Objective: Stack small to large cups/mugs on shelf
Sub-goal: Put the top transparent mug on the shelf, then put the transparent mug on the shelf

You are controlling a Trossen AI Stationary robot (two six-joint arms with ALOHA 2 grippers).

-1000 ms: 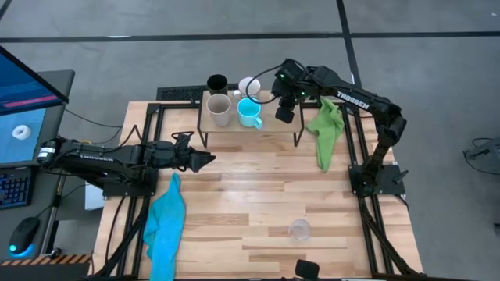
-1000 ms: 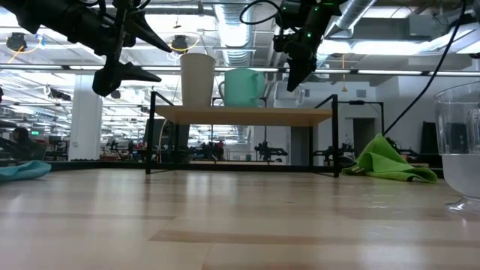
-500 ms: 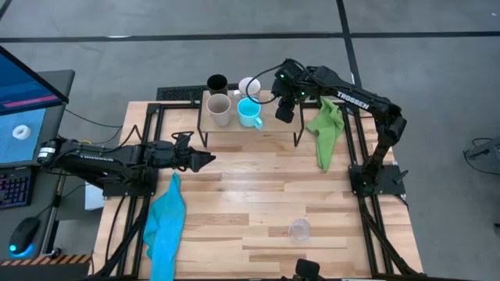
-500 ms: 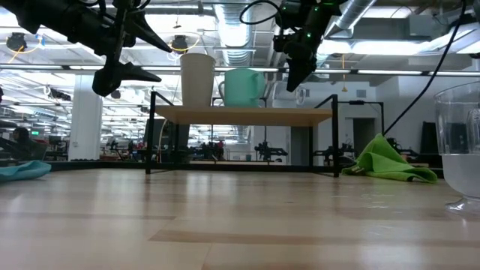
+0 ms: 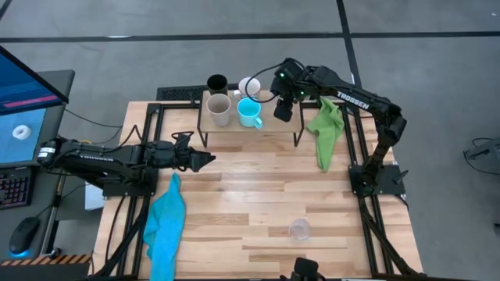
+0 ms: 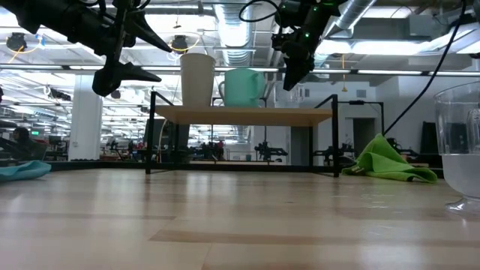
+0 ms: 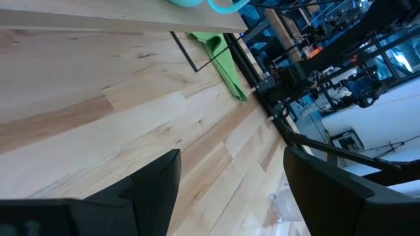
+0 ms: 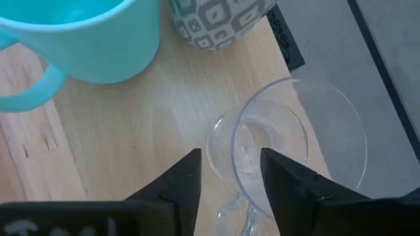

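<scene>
My right gripper (image 8: 226,190) hangs open above a clear handled glass (image 8: 262,164) standing on the low light-wood shelf (image 8: 131,151) beside the cyan handled mug (image 8: 85,33), apparently just placed; my left gripper (image 5: 205,159) waits open.

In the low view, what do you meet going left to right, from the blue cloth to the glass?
Blue cloth → left gripper → beige cup → cyan mug → right gripper → green cloth → clear glass.
</scene>
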